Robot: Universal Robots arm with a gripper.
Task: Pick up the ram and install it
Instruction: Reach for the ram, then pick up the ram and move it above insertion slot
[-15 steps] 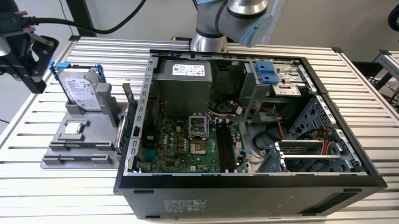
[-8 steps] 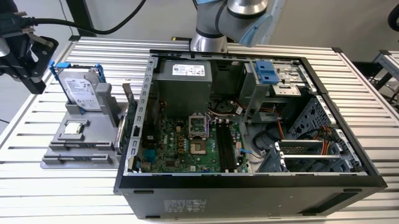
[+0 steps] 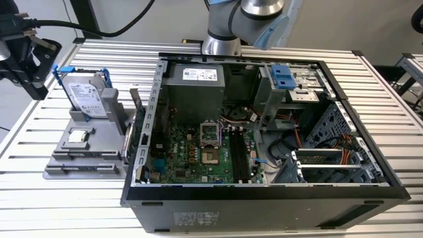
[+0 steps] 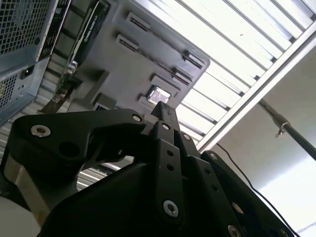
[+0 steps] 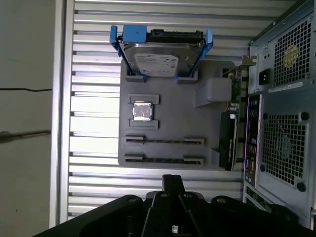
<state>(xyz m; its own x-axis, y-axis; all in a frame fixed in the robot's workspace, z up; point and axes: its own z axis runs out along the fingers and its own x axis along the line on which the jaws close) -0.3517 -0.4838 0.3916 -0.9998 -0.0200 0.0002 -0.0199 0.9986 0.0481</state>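
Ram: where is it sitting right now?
The ram stands slotted in the grey holder beside the processor chip, on the exterior view's left of the open computer case.

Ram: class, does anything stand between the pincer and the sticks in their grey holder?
Nothing visible does. In the first wrist view, just bare table and holder lie between the pincer and the ram sticks; hard drive and processor sit beyond.

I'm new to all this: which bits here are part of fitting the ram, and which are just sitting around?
For the job: ram sticks in the grey holder, black motherboard slots, tool.
Just lying about: blue-framed hard drive, square processor chip.
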